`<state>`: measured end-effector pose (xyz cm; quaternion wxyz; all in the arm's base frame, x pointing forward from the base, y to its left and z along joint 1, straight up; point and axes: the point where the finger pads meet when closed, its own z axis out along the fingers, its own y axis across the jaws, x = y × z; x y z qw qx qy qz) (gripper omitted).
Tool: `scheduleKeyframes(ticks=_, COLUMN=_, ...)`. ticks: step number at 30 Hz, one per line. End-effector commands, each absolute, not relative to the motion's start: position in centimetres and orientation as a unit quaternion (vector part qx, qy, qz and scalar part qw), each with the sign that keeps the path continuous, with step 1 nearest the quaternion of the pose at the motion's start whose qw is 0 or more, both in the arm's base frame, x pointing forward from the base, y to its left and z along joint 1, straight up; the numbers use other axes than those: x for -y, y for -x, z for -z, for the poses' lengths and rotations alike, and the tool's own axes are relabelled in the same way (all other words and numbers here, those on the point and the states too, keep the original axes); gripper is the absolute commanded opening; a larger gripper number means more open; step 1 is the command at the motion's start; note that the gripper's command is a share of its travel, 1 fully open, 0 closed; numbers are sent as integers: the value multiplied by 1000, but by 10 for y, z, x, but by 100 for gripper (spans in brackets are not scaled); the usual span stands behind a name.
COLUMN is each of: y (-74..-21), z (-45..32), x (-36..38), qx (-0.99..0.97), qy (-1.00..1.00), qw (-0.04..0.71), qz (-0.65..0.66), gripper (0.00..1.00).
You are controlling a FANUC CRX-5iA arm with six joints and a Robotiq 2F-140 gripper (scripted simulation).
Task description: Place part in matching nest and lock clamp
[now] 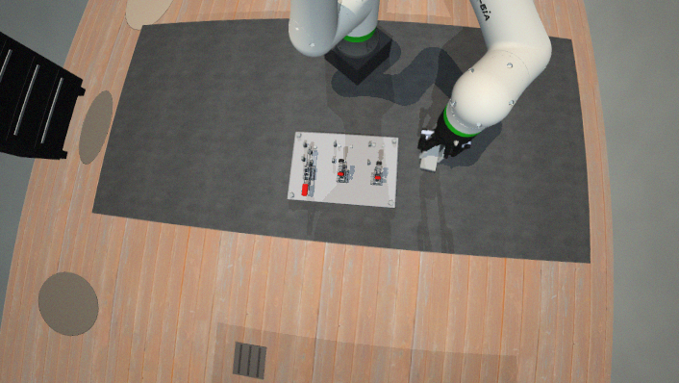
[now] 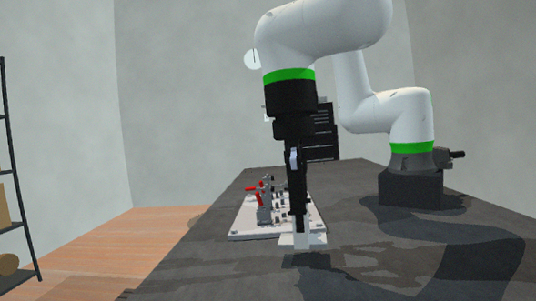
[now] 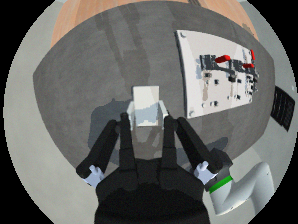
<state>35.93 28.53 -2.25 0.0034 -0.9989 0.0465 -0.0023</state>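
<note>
The part (image 1: 428,164) (image 2: 310,244) (image 3: 148,103) is a light grey block just right of the fixture plate (image 1: 346,194) (image 2: 243,233) (image 3: 193,86). My gripper (image 1: 430,156) (image 2: 300,235) (image 3: 146,106) points straight down and is shut on the part, holding it just above the dark mat (image 1: 192,120). The plate carries three nests with red-handled clamps: the left clamp (image 1: 307,173) has its handle lying long and flat, while the middle clamp (image 1: 340,171) and the right clamp (image 1: 377,175) look shorter. The nest pads are too small to tell apart.
The robot's black base (image 1: 358,60) (image 2: 412,190) stands at the back of the mat, behind the fixture. A black shelf rack (image 1: 29,111) (image 2: 11,158) with boxes stands off the table to the left.
</note>
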Motion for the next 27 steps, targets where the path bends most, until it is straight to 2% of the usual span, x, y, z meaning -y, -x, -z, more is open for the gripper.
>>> scheduleKeyframes(ticks=1, y=-359, z=5, x=-285, qx=-46, qy=999, qw=3, qz=2, gripper=0)
scheduleKeyframes(ticks=27, y=-359, z=-62, x=-285, qx=-46, qy=999, qw=3, qz=2, gripper=0)
